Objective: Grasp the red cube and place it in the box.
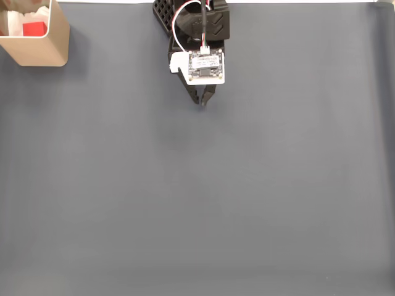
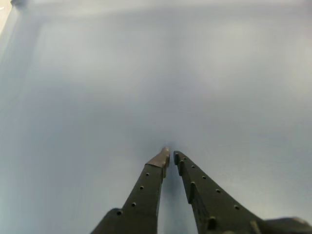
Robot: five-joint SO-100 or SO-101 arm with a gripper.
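Note:
The red cube (image 1: 34, 29) lies inside the beige box (image 1: 43, 50) at the top left corner of the fixed view, against the box's white interior. My gripper (image 1: 202, 102) hangs near the top centre of the fixed view, far to the right of the box, with its black fingers together and nothing between them. In the wrist view the gripper (image 2: 170, 153) points away over bare blue-grey mat, its two fingertips almost touching.
A blue-grey mat (image 1: 197, 197) covers the whole table. The arm's black base and white camera board (image 1: 205, 65) sit at the top centre. A pale table edge shows along the top of the fixed view.

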